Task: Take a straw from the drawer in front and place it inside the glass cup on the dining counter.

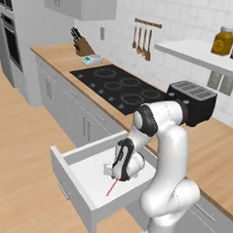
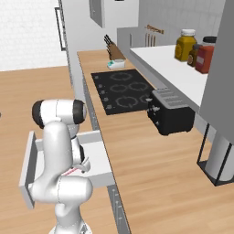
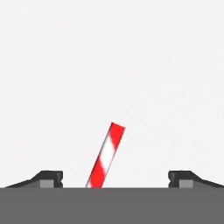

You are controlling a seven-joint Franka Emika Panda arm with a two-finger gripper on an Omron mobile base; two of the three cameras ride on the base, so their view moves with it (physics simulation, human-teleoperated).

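Red-white straw point(image 3: 106, 155) between open gripper point(image 3: 115, 178) fingertips, in drawer point(image 1: 71, 176).

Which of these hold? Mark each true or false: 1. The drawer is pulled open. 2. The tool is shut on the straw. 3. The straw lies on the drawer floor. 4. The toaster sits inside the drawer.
1. True: the drawer stands open.
2. False: the tool is open, its tips apart on either side of the straw.
3. True.
4. False: the toaster sits on the wood counter.
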